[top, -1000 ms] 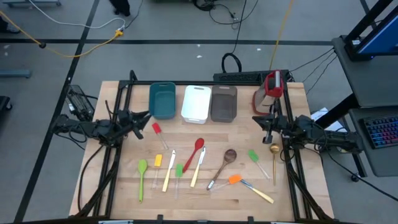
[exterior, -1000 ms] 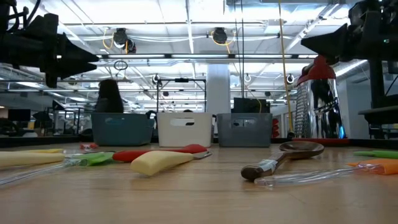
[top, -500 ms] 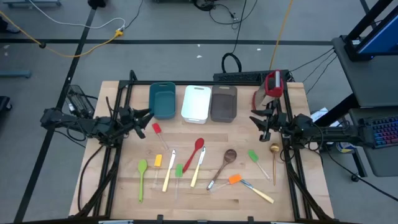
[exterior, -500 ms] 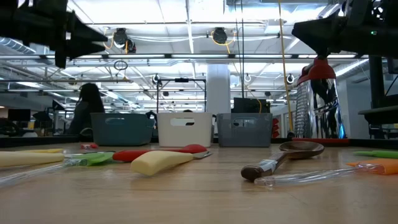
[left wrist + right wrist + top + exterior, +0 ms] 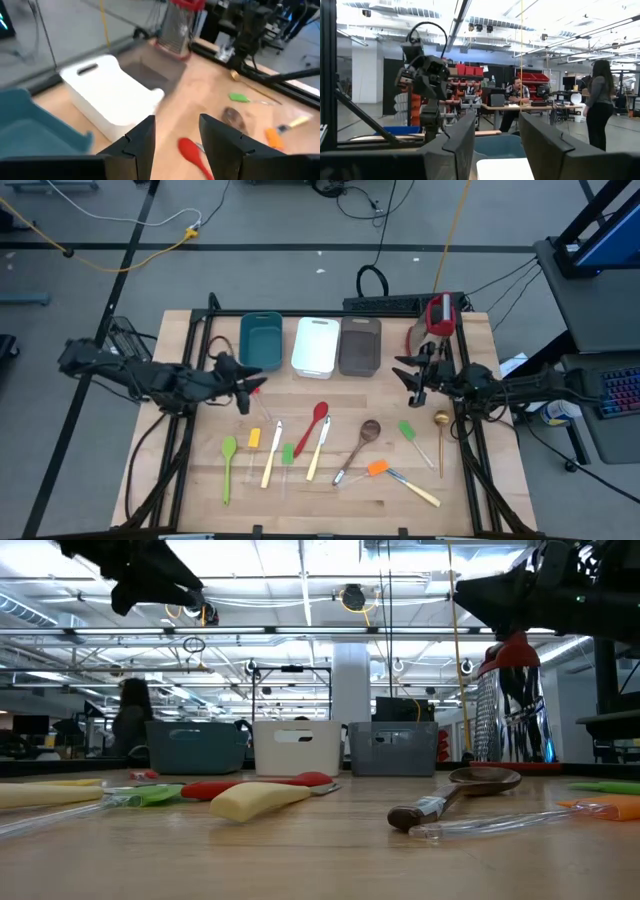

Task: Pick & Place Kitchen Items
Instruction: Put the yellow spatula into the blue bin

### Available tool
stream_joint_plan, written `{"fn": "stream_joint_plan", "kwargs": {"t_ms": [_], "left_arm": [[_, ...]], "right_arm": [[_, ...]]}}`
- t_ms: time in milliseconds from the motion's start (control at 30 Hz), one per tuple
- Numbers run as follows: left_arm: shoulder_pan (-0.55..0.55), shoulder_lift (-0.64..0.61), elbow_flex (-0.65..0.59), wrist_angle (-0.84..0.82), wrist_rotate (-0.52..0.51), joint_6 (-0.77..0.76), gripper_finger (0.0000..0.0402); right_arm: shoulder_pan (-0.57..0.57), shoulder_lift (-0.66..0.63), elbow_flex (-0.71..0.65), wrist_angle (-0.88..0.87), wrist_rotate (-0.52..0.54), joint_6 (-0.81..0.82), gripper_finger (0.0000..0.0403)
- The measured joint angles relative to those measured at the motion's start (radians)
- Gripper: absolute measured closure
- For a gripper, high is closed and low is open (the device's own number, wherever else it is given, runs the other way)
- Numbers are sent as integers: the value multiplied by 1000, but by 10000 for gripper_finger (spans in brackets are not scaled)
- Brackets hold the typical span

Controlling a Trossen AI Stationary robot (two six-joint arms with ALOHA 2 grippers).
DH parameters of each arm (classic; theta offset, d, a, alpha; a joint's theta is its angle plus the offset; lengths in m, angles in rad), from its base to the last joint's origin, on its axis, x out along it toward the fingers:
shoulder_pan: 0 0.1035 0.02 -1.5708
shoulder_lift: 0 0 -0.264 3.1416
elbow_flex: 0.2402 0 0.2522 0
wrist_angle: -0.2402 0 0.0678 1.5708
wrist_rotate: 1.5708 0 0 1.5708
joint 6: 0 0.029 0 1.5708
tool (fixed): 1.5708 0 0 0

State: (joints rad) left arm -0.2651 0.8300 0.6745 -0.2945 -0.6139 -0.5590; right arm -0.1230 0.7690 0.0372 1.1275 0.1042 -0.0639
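Currently the left gripper [image 5: 247, 385] hovers near the table's rear-left part, above the red spatula [image 5: 252, 386], just in front of the teal tray [image 5: 262, 340]; its fingers [image 5: 142, 142] stand apart and hold nothing. The right gripper [image 5: 408, 375] hangs near the rear-right part, fingers [image 5: 457, 142] apart, empty. All kitchen items lie on the table: red spoon [image 5: 314, 422] and wooden spoon [image 5: 362, 436] at mid-table, green spoon [image 5: 228, 460] toward the front-left, gold spoon [image 5: 440, 430] by the right edge.

Risks, as judged:
- Utensils at mid-table lie close together; a descent onto one may nudge or drag a neighbour.
- Slim, flat handles may slip from the pads or be pinched off-centre and tilt.
- Both arms reaching toward mid-table could cross paths.

Change against the earlier frames:
- Left arm has extended inward from the left edge.
- Right gripper, then nearly shut, now stands parted and has shifted slightly inward.
- Utensils and trays are unmoved.
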Motion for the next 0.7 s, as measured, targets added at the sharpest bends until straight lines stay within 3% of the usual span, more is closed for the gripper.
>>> {"fn": "stream_joint_plan", "kwargs": {"t_ms": [267,700], "left_arm": [[-14,164,98,-47,116,-110,245],[-13,302,102,-93,233,-315,245]], "right_arm": [[0,16,0,15,0,4,260],[0,16,0,-21,-1,106,261]]}}
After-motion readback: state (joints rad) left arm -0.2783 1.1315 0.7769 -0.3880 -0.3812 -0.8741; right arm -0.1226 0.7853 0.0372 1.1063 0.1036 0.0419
